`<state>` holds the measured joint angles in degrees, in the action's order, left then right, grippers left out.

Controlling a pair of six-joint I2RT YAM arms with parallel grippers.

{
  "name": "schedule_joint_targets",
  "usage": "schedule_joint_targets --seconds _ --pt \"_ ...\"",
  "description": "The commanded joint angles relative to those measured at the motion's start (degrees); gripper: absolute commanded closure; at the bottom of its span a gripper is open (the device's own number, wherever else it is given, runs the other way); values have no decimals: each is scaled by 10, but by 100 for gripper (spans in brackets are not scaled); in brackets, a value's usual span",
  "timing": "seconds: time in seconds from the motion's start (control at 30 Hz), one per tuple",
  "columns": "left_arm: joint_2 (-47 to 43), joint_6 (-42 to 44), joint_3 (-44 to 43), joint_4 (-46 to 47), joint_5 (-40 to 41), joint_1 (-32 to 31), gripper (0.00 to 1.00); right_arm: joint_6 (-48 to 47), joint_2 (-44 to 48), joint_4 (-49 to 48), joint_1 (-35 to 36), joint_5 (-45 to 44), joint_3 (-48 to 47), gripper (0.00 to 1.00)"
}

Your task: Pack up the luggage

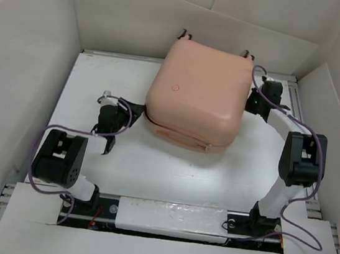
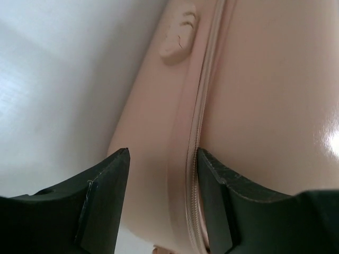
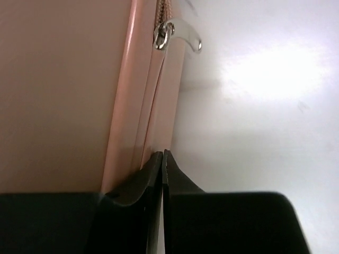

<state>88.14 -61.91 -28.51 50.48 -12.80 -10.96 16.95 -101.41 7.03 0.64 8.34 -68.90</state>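
A: What is on the surface (image 1: 170, 171)?
B: It is white and matte, with pale panels (image 1: 23, 51) around it. One peach-pink luggage (image 1: 196, 96) lies flat on it, closed, toward the far side, slightly right of centre.
A: Which way does it point?
B: Its small dark wheels (image 1: 185, 36) face the far wall.

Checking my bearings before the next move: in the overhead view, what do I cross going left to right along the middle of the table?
First the left pincer, then the suitcase, then the right pincer.
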Motion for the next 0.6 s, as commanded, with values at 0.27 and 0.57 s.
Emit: schedule_joint_targets --seconds 0.27,0.57 --pt "-338 67 159 -116 -87 -59 41 -45 88 73 108 107 -176 45" --pt "-555 144 92 -389 34 -59 37 -42 461 56 180 3 96 52"
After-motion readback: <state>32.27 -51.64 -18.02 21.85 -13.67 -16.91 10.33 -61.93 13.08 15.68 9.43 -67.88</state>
